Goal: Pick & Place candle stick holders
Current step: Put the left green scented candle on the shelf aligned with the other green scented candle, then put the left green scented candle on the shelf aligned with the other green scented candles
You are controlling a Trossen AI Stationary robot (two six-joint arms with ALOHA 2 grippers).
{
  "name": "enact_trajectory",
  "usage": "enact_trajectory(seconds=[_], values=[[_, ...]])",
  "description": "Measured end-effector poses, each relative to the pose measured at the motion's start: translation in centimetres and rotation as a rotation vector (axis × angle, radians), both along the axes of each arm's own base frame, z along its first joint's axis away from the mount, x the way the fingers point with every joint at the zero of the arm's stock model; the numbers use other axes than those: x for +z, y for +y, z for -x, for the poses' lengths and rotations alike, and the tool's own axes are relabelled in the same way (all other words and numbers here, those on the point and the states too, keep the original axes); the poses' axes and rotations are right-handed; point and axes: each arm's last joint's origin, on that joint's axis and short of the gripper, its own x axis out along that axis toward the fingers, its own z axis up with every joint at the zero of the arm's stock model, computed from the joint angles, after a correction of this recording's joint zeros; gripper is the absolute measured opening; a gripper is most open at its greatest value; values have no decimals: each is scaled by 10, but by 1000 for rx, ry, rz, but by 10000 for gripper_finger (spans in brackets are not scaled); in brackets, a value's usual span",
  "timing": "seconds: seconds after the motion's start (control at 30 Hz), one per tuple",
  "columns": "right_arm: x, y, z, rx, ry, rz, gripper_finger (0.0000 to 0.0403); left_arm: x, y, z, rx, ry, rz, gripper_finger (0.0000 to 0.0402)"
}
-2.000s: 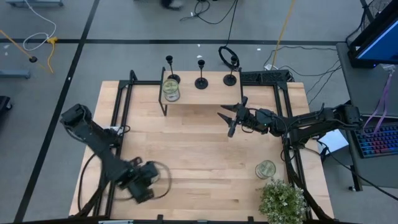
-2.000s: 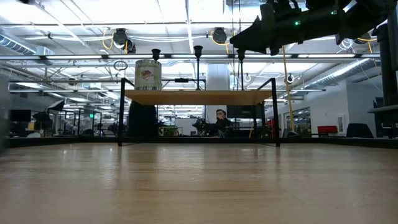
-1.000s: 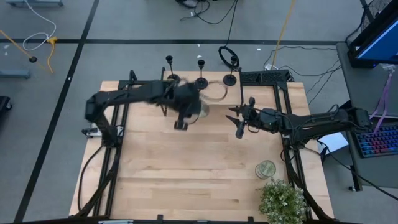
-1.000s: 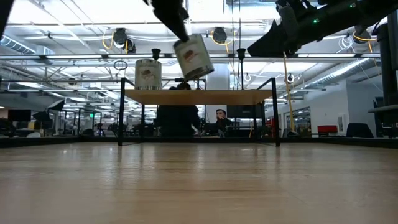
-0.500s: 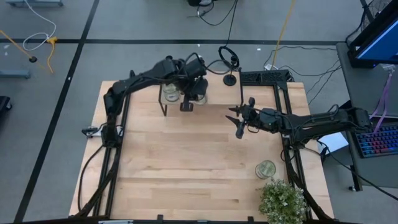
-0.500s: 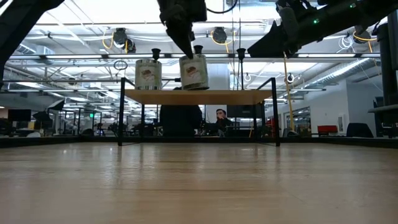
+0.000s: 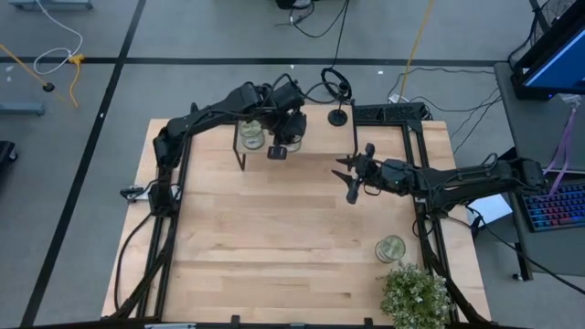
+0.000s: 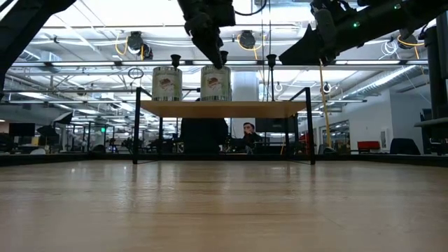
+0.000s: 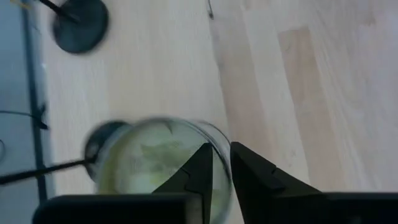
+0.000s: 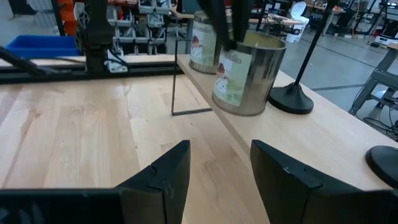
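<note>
Three black candle stick holders stand by their round bases along the far edge of a raised wooden shelf [image 8: 224,108]. Their cup tops show in the low view [image 8: 175,59], [image 8: 224,54], [image 8: 271,60]. The rightmost base shows from above [image 7: 338,117]. My left gripper [image 9: 219,155] reaches over the shelf, letting go of a clear glass jar with greenish contents [image 8: 215,82]. That jar stands beside a second jar [image 8: 166,84]. My right gripper [image 10: 214,165] is open and empty, hovering above the table right of the middle [image 7: 351,177]. My left gripper is letting go of the glass jar's rim [image 9: 217,138], one finger [image 9: 200,171] inside the jar and one outside. The fingers come from above, pointing down. The jar stands upright with its bottom on the shelf, just in front of the middle holder's base [image 9: 99,142].
A third glass jar [image 7: 390,248] and a potted plant [image 7: 416,294] stand at the table's near right. The shelf's black frame legs [image 8: 134,126] stand on the table's far part. A person sits in the room behind the table [image 8: 248,133].
My left gripper has carried the jar toward the table's far edge and up onto the shelf. The jar hung tilted in the air a second ago and now stands upright beside the other jar. My right gripper has moved a little.
</note>
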Motion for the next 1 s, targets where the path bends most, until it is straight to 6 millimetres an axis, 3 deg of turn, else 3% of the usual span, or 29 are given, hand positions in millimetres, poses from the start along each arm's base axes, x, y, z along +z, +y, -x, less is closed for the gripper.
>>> enact_trajectory(seconds=[0.3,0.53,0.73,1.0], values=[[-2,18,-1,134,55,97,176,7,-6,-2,-10,-32,-55,81],[1,39,2,246,38,86,223,25,-31,4,-28,-43,-161,82],[13,63,16,298,1,14,225,47,-58,22,-31,-36,-222,81],[38,90,23,338,291,-188,216,66,-83,45,24,-44,-182,81]])
